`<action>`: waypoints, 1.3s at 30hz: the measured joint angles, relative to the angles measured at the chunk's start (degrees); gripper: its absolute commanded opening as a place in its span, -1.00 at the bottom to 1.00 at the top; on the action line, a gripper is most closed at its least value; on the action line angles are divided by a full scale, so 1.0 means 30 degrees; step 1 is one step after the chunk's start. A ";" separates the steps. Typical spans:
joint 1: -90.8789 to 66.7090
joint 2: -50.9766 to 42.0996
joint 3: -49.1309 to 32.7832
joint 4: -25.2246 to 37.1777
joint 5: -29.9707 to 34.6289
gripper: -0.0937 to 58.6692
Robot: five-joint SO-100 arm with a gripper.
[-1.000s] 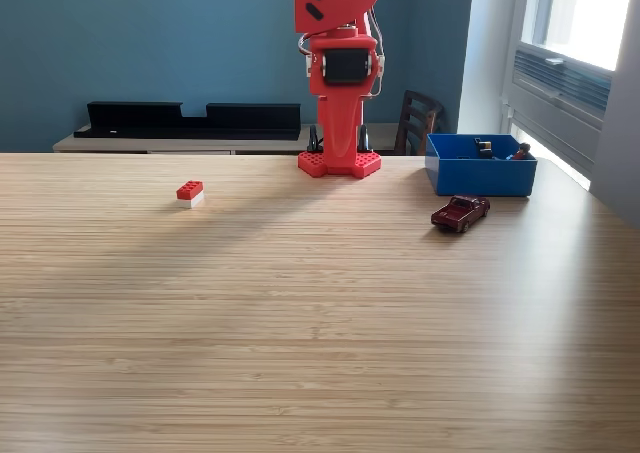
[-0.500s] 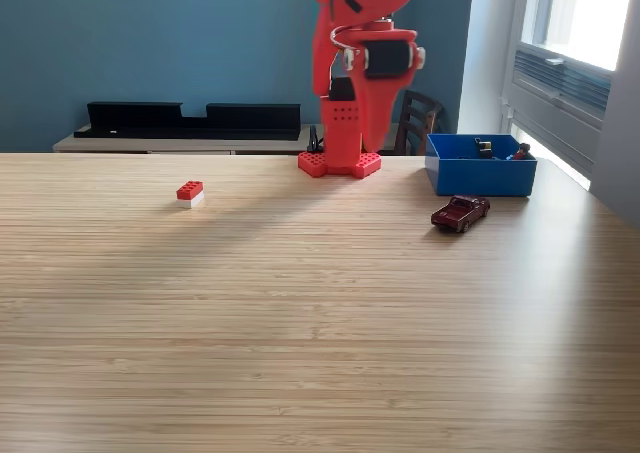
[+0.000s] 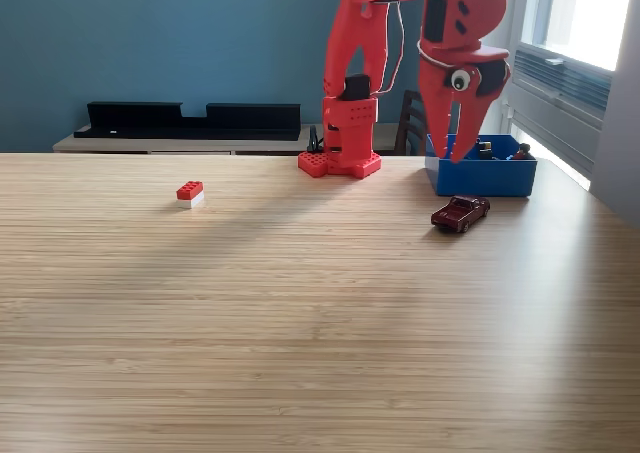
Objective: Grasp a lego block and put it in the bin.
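The lego block (image 3: 189,193) is left far off at the exterior view's left while the empty, parted gripper (image 3: 449,153) is hung over the bin (image 3: 480,177), so nothing may be delivered.

Robot arm (image 3: 400,33), upper centre to upper right of the frame: a body of bright red plastic throughout. The base (image 3: 338,163) is a flat red plate, perforated with a grid of small holes along its front edge, carrying a squared red column. A black rectangular servo block (image 3: 357,87) is set into the column; further black inserts appear as dark slots in the upper links. Thin pale cables (image 3: 400,43) loop loosely between the links. The gripper (image 3: 455,145) consists of tapering red fingers ending in narrow tips, with a round white-and-black fitting (image 3: 460,80) at their root.
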 measured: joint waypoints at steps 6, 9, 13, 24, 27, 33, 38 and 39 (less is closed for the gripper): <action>-0.0996 0.0908 0.3252 -0.1934 -0.1934 -0.11; -0.0820 0.2461 0.4805 -0.2842 -0.2988 -0.03; -0.0879 0.4717 0.7061 -0.4043 -0.4102 0.04; -0.1992 0.6885 1.2305 -0.7676 -0.4395 0.07; -0.2197 0.6885 1.3359 -0.9023 -0.4336 0.07; -0.2227 0.6885 1.4883 -1.1250 -0.4277 0.06; -0.2227 0.6885 1.6172 -1.2686 -0.3721 0.05; -0.2227 0.6885 1.6318 -1.2920 -0.3604 0.05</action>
